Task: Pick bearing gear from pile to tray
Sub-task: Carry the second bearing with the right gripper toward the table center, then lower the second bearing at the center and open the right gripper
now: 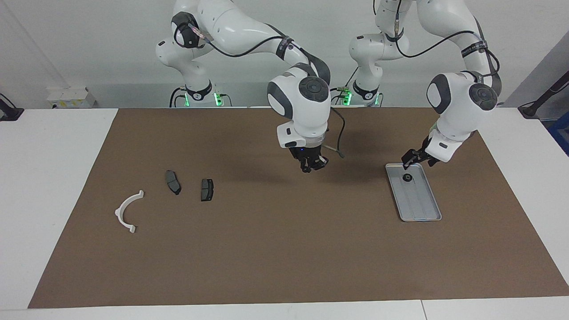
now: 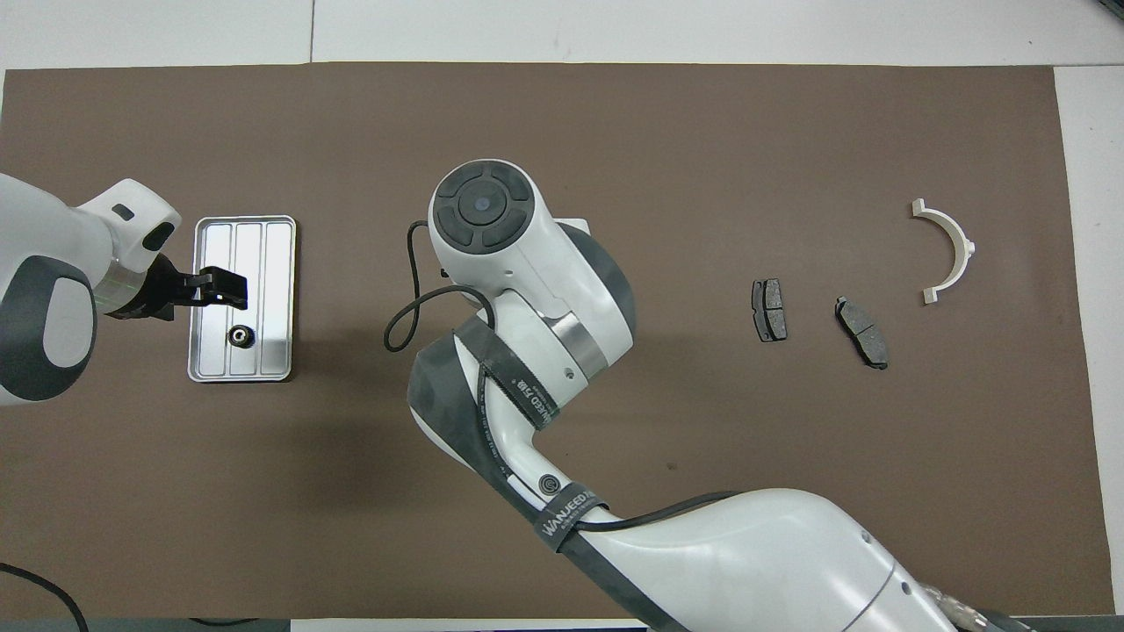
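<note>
The silver tray (image 1: 420,204) lies on the brown mat toward the left arm's end; it also shows in the overhead view (image 2: 263,254). A small black round bearing gear (image 1: 406,178) (image 2: 239,334) sits in the tray's end nearer the robots. My left gripper (image 1: 418,162) (image 2: 219,290) hangs open and empty just over that end of the tray, above the gear. My right gripper (image 1: 313,165) hovers over the middle of the mat; in the overhead view its own arm hides it. The pile lies toward the right arm's end.
The pile is a white plastic arc (image 1: 128,211) (image 2: 948,250) and two dark grey brake pads (image 1: 173,182) (image 1: 206,190) (image 2: 862,320) (image 2: 769,310). The brown mat (image 1: 275,249) covers most of the white table.
</note>
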You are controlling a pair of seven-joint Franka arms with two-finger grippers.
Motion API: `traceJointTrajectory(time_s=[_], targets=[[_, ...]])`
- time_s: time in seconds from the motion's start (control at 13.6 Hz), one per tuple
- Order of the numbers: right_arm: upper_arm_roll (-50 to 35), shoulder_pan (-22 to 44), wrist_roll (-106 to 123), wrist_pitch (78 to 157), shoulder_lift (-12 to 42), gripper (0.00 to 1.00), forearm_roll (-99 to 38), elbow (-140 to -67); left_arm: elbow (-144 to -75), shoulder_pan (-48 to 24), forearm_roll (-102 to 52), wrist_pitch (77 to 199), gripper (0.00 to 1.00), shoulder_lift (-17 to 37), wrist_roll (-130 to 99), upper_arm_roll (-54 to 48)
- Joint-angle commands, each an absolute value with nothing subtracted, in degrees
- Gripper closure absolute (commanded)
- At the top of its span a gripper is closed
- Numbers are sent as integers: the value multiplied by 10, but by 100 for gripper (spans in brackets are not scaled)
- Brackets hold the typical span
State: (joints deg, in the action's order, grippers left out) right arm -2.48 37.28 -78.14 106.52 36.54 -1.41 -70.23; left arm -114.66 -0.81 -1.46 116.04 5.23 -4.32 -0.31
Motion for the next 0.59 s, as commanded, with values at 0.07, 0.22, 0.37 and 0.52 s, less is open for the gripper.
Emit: traceJointTrajectory(time_s=[0.07, 0.22, 0.37, 0.52], targets=[[-20, 387, -809, 1092, 413, 100, -20, -679, -1148, -14, -21, 1150, 0, 47, -50, 1], [-18, 393, -811, 1105, 431, 100, -19, -679, -1150, -14, -21, 1154, 0, 47, -52, 1], [-18, 395, -816, 1116, 441, 100, -19, -679, -1154, -20, -21, 1159, 0, 44, -53, 1], [-18, 402, -822, 1130, 455, 100, -18, -679, -1154, -21, -21, 1159, 0, 44, -61, 1]])
